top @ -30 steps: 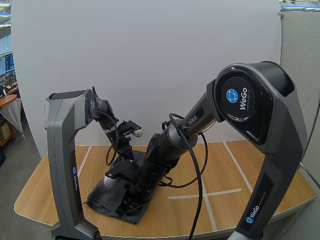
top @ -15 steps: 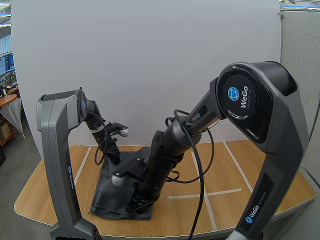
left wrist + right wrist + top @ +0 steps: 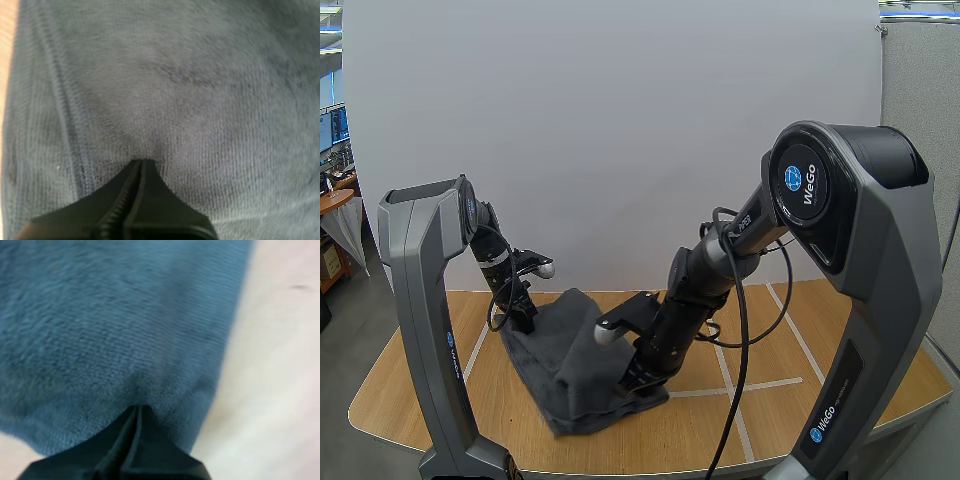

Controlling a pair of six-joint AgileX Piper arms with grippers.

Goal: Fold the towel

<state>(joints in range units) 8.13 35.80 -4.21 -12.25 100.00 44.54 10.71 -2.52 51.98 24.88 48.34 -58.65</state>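
Our right hand point(image 3: 632, 383), pinching the near edge of the towel point(image 3: 570, 360), has swung right in the last second while our left hand point(image 3: 524, 320) pinches the far corner, so it's now pulled out over the tabletop point(image 3: 770, 350), fold looks pending.

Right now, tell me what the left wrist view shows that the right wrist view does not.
Left wrist only: a stitched hem running along the towel, beside the left gripper. Right wrist only: a wide stretch of bare table next to the towel's edge. Both: the towel close up, with the arm's own gripper closed on a pinch of it, the right gripper like the left.
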